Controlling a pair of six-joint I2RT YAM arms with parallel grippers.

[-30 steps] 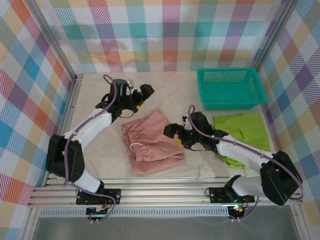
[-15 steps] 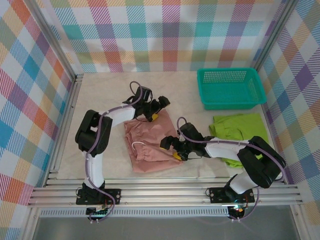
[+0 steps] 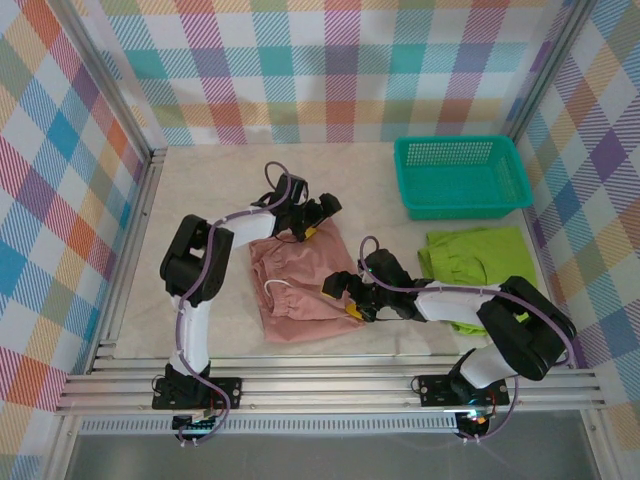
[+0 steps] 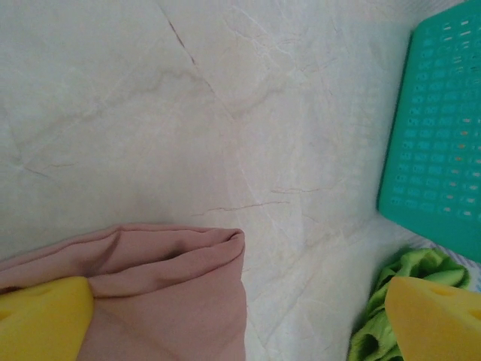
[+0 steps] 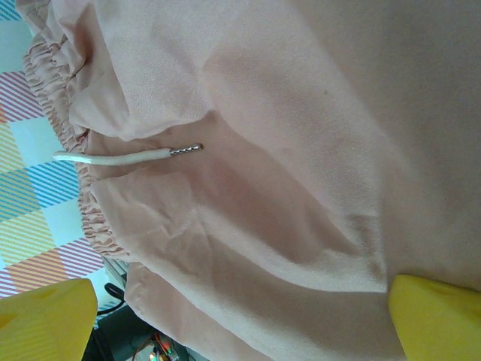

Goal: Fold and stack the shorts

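Observation:
The salmon pink shorts (image 3: pixel 295 285) lie flat at the table's middle, with the gathered waistband (image 5: pixel 52 98) and white drawstring (image 5: pixel 120 156) toward the near left. My left gripper (image 3: pixel 319 220) is open at their far right corner; that folded corner (image 4: pixel 188 301) lies between its yellow fingertips (image 4: pixel 41 320). My right gripper (image 3: pixel 345 298) is open over the near right edge, close above the pink cloth (image 5: pixel 285 188), with nothing pinched. The lime green shorts (image 3: pixel 475 258) lie crumpled to the right, apart from both grippers, and their edge (image 4: pixel 417 265) shows in the left wrist view.
A teal basket (image 3: pixel 462 175) stands at the back right, just beyond the green shorts; its wall (image 4: pixel 436 128) is near my left gripper's right finger. Checked walls enclose the table. A metal rail (image 3: pixel 330 385) runs along the near edge.
My left arm came down to the pink shorts' far right corner. My right gripper came down to their near right edge. Both have hardly moved in the last half second.

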